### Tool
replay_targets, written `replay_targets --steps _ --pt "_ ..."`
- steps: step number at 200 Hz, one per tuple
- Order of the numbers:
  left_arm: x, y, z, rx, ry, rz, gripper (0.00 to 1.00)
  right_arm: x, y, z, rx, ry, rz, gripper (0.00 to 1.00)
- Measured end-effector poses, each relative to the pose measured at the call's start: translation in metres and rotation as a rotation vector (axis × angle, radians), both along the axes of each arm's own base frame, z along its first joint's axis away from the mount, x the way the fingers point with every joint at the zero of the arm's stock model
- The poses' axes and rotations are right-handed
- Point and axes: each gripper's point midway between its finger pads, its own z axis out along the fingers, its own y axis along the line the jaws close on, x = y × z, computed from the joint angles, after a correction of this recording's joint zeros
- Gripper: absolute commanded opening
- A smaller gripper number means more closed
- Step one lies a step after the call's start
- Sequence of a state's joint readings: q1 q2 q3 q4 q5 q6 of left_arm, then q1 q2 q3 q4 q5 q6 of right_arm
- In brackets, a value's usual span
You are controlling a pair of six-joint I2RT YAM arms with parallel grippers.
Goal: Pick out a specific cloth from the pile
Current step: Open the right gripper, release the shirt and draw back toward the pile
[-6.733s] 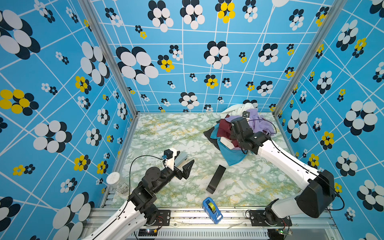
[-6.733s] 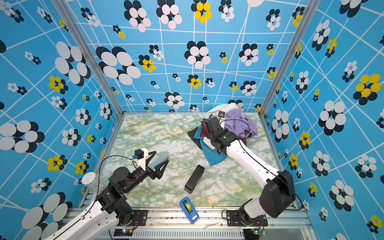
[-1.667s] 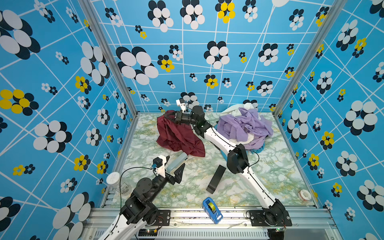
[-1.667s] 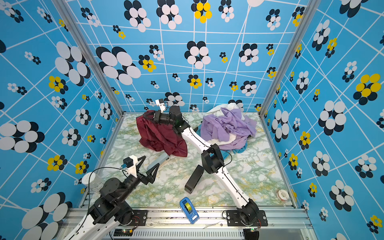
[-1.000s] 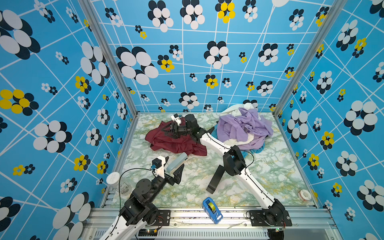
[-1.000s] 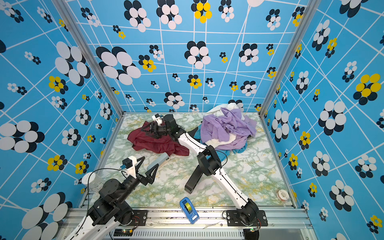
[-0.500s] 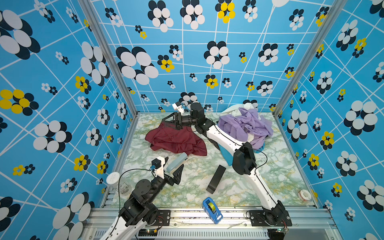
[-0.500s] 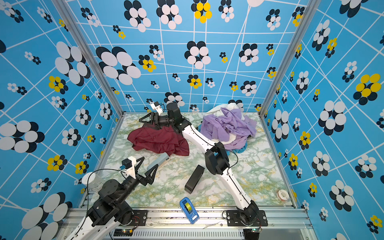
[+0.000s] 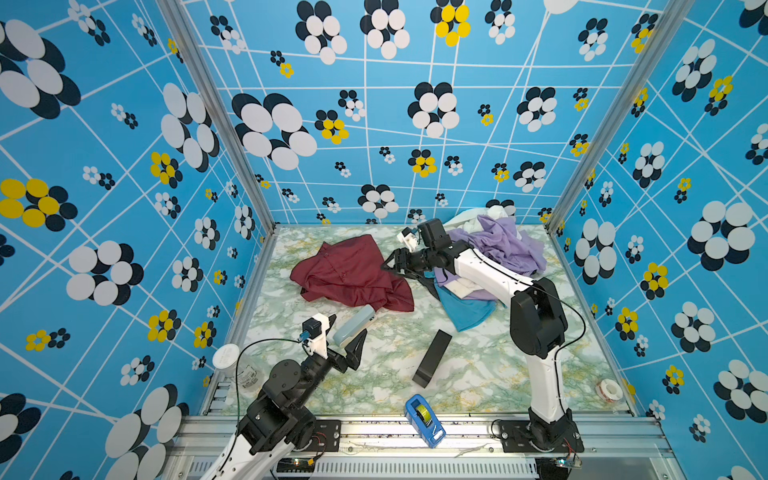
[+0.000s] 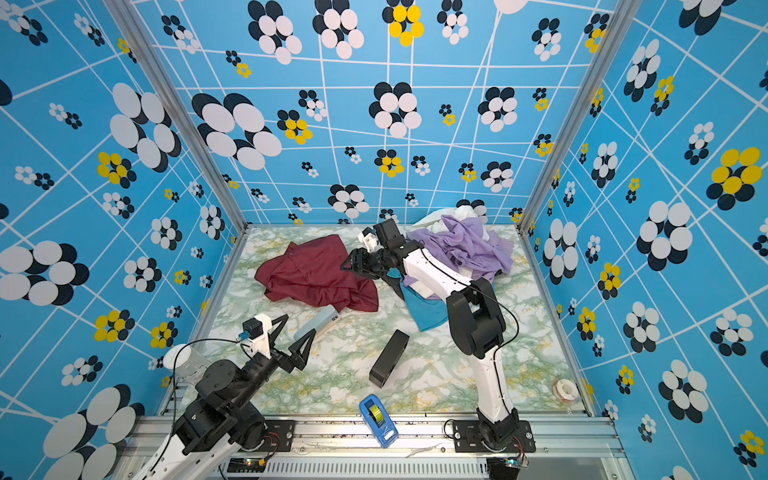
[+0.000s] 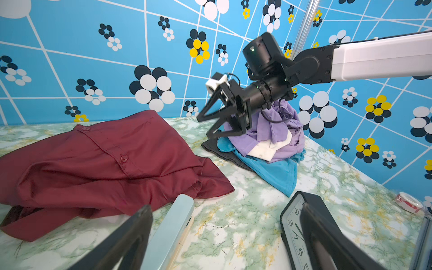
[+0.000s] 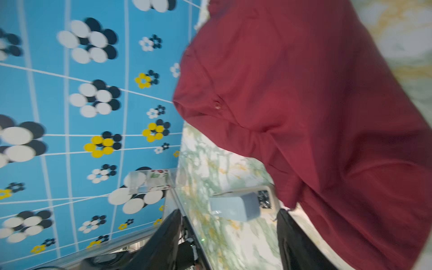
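As the right gripper [image 9: 388, 266] is drawing back toward the pile [image 9: 505, 249], jaws spread and empty, the shirt [image 9: 349, 274] is lying released on the table [image 9: 478, 365], seemingly clear of it; the pick is looking finished. The left gripper [image 10: 298, 327] is waiting open.

We see bright blue walls [image 9: 374, 124] on three sides, crossed by white lines and dotted with black, white and yellow flower prints. Silver metal posts [image 9: 217, 112] stand in the back corners. The tabletop [image 9: 478, 374] is patterned like green-and-white marble and evenly lit, with a metal rail [image 9: 469, 424] along its front edge.
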State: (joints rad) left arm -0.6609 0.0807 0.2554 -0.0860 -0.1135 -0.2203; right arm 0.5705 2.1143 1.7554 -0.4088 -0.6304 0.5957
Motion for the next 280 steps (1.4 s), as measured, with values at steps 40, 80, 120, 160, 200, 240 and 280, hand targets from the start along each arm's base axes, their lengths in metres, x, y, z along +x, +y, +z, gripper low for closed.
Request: replay_targets --steps 40,80,120,160,200,240,280 --pt "0.0 0.0 0.0 0.0 0.0 0.0 0.99 -0.017 -0.021 -0.038 -0.14 0.051 0.011 0.66" --pt "0.0 0.0 0.001 -0.001 -0.002 0.0 0.99 -0.011 -0.013 -0.053 -0.116 0.07 0.008 0.66" --pt "0.0 0.0 0.001 -0.001 -0.002 0.0 0.99 0.0 0.001 -0.096 -0.096 0.155 -0.008 0.65" --pt "0.0 0.0 0.001 0.0 -0.002 0.0 0.99 0.012 0.011 -0.098 -0.065 0.162 -0.022 0.64" --pt "0.0 0.0 0.001 0.002 -0.004 0.0 0.99 0.032 0.025 -0.085 -0.023 0.123 -0.037 0.64" --pt "0.001 0.001 0.001 0.002 -0.004 0.008 0.99 0.049 0.036 -0.098 -0.007 0.125 -0.05 0.63" --pt "0.001 0.001 0.001 0.002 -0.004 0.008 0.99 0.062 0.049 -0.097 0.03 0.121 -0.048 0.62"
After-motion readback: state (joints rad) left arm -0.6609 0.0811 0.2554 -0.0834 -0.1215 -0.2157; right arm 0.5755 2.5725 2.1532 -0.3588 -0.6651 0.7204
